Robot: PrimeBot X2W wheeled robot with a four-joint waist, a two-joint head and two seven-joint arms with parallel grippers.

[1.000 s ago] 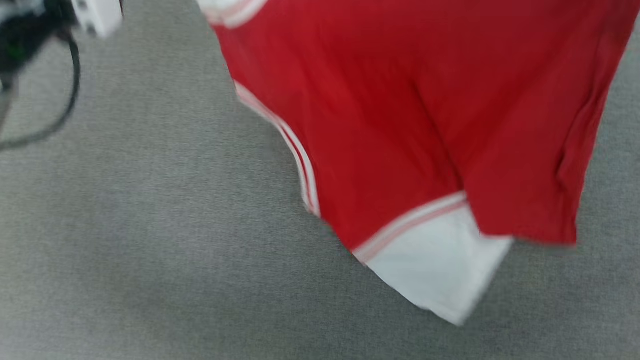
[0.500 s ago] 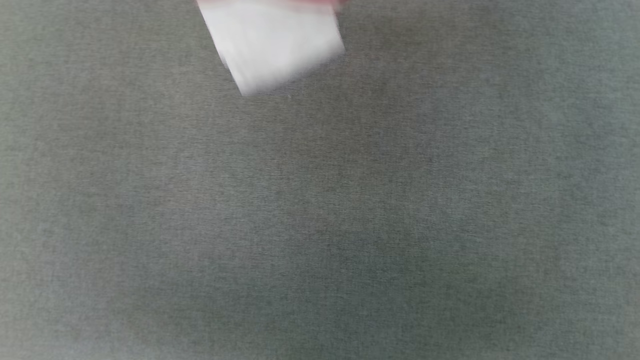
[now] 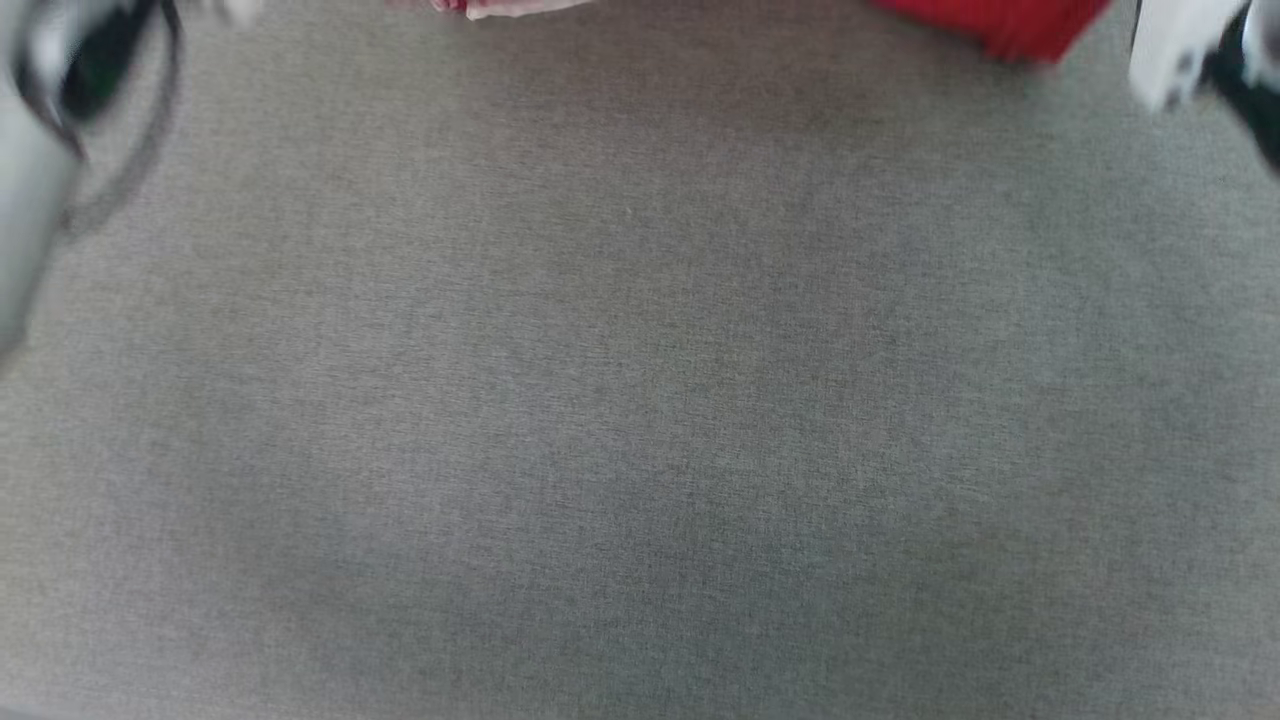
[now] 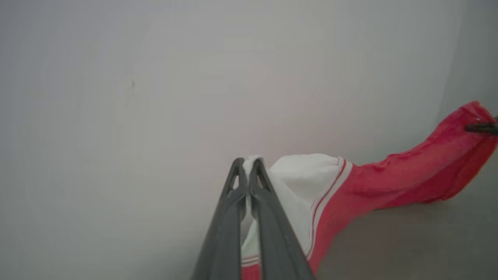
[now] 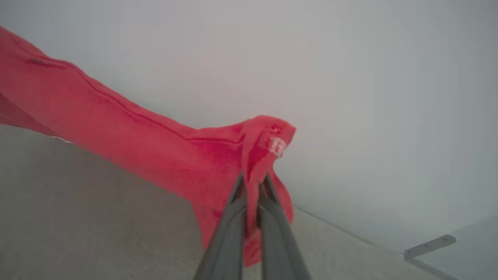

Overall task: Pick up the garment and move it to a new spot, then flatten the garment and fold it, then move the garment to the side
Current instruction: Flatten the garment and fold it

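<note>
Shifted since before: your red thin-fabric T-shirt (image 4: 408, 175), toward far edge of grey tabletop (image 3: 640, 400) | left gripper (image 4: 247, 163) pinches white sleeve (image 4: 299, 175) | right gripper (image 5: 253, 181) pinches red corner (image 5: 268, 136)

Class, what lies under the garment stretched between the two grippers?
A grey cloth surface lies under the garment; where the fabric hangs low, the surface behind it is hidden.

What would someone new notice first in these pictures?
The red shirt, stretched between both hands. The left hand pinches its white sleeve in the left wrist view; the right hand pinches a red edge in the right wrist view. The head view looks down on a grey cloth surface.
</note>
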